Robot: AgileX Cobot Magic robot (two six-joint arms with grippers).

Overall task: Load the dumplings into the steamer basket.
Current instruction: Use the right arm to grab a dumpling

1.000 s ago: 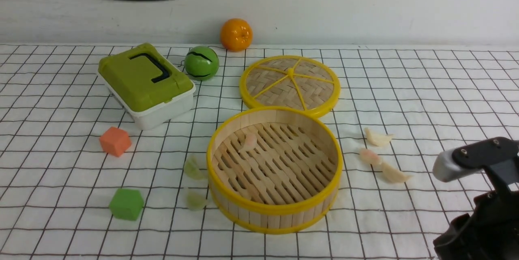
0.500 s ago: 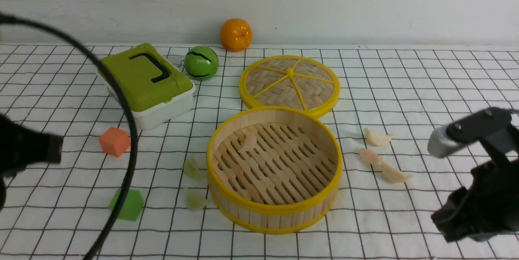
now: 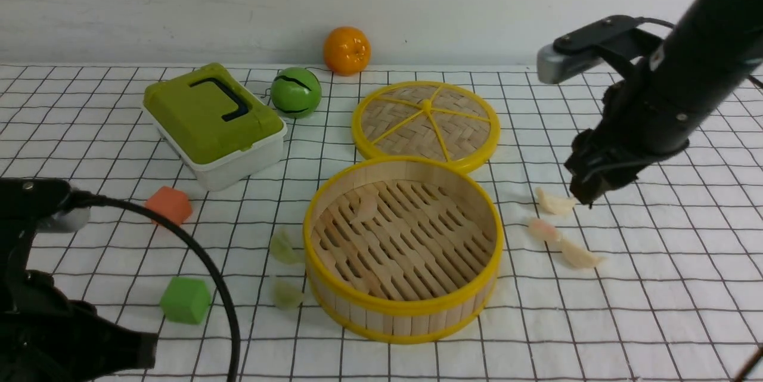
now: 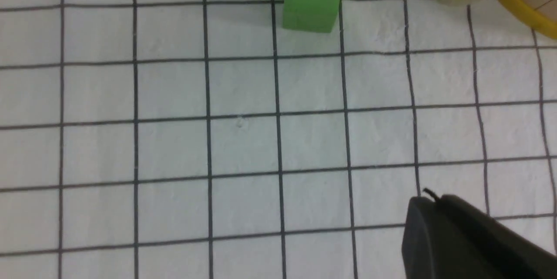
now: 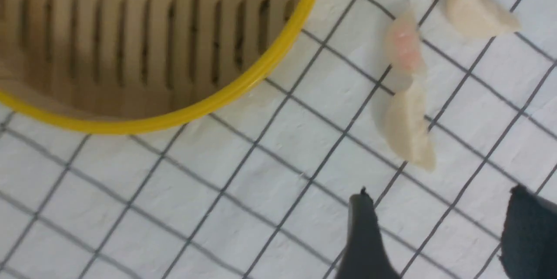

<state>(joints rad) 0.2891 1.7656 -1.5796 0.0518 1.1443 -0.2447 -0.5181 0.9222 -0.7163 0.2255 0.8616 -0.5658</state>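
The steamer basket (image 3: 405,316) is sitting mid-surface with one pinkish dumpling (image 3: 365,209) inside. Two green dumplings (image 3: 284,248) are lying just left of it. A far cream dumpling (image 3: 554,202), a pink dumpling (image 3: 542,230) and a near cream dumpling (image 3: 578,255) are lying to its right. The right gripper (image 3: 587,194) is hovering just right of that trio, fingers (image 5: 363,235) spread wide and empty, with the near cream dumpling's long axis roughly crosswise to their gap. The left gripper (image 4: 435,222) is hanging near-left, fingers closed. The right arm looks better placed.
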